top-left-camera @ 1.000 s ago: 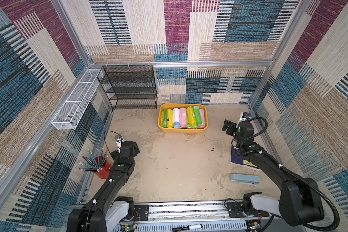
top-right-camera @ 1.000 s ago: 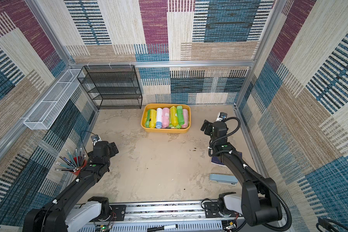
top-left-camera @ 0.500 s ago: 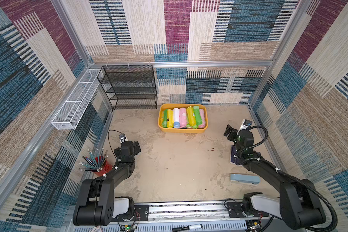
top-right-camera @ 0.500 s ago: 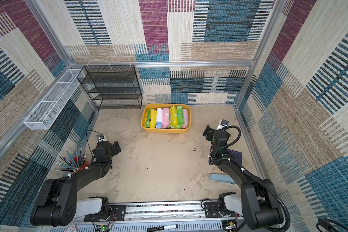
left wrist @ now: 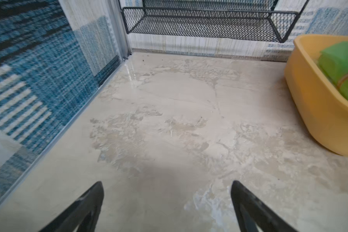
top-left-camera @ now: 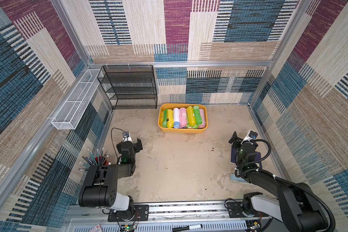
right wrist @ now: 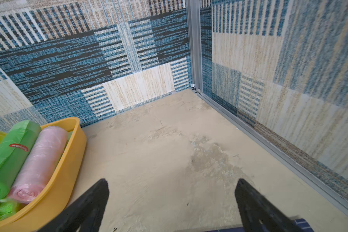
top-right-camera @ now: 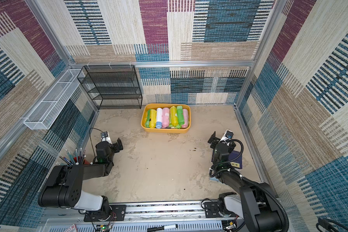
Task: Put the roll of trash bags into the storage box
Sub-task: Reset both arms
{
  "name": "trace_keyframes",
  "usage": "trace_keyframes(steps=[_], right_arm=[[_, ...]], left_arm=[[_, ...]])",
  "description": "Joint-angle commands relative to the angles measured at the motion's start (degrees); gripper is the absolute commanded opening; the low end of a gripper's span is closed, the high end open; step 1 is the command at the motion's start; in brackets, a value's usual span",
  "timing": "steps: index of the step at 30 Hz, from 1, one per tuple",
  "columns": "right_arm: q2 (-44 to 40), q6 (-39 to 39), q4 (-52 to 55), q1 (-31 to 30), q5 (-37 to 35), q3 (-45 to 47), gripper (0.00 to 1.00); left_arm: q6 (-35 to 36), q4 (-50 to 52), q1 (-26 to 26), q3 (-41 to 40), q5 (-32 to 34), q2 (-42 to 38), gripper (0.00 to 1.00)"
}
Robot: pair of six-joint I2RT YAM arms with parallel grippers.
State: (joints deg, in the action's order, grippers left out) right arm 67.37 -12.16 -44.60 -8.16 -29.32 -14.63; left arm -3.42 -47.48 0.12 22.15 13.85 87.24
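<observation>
The rolls of trash bags (top-left-camera: 182, 117) all lie in the storage box (top-left-camera: 181, 131); none loose that I see. Left gripper (left wrist: 167, 182) and right gripper (right wrist: 172, 180) gape wide, empty: just park them clear of it.

Arms: the left arm (top-left-camera: 100, 180) and the right arm (top-left-camera: 279, 186) are both black, built of boxy links with rounded joint housings.
Bases: glossy white shells (top-left-camera: 120, 200) cover the lowest joints, which sit on black mounting plates (top-left-camera: 234, 209) dotted with screws.
Cables: a thin black wire (top-left-camera: 116, 128) runs on the left arm. A thick corrugated black hose (top-left-camera: 319, 200) runs on the right, held by white cable ties (top-left-camera: 273, 176).
Wrists: small white camera mounts (top-left-camera: 250, 136) sit on both, and green indicator lights (top-left-camera: 125, 160) glow at the joints.
Left tool (left wrist: 167, 182): two matte black fingers that taper to blunt tips.
Right tool (right wrist: 172, 179): the same black tapered pair.
</observation>
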Motion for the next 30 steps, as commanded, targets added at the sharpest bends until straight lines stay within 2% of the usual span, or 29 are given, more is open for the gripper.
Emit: trace_keyframes(steps=[1,3,5,7,14,22,26,28,30], right_arm=[[1.6,1.25,-7.59,0.08,-2.79,1.25,0.99],[3.5,1.33,-9.71,0.08,-3.2,2.2,0.99],[5.14,1.26,-11.21,0.08,-3.37,2.59,0.99],[6.41,2.0,-12.92,0.08,-3.12,2.59,0.99],[11.76,4.01,-13.34,0.43,-6.33,-0.47,0.99],[12.95,6.24,-18.0,1.22,-7.37,0.15,0.99],[16.97,7.36,-25.65,2.8,-6.43,1.11,0.99],[16.44,5.68,-19.54,3.44,-4.93,-1.0,0.99],[16.75,5.52,-19.33,3.92,-4.25,-1.33,0.99]], left_arm=[[0.49,4.27,-0.38,2.64,-3.38,-0.65,0.99],[1.57,-3.41,-0.38,0.74,-3.14,1.32,0.98],[0.63,2.43,-0.41,2.12,-3.3,-0.26,0.99],[1.21,-1.9,-0.43,1.12,-3.12,0.99,0.99],[1.16,-1.34,-0.47,1.18,-3.13,0.71,0.98],[1.05,-1.31,-0.44,1.22,-3.12,0.65,0.99],[1.05,-1.36,-0.45,1.17,-3.12,0.65,0.99],[1.03,-1.36,-0.43,1.19,-3.12,0.65,0.99],[1.05,-1.36,-0.43,1.21,-3.12,0.65,0.98]])
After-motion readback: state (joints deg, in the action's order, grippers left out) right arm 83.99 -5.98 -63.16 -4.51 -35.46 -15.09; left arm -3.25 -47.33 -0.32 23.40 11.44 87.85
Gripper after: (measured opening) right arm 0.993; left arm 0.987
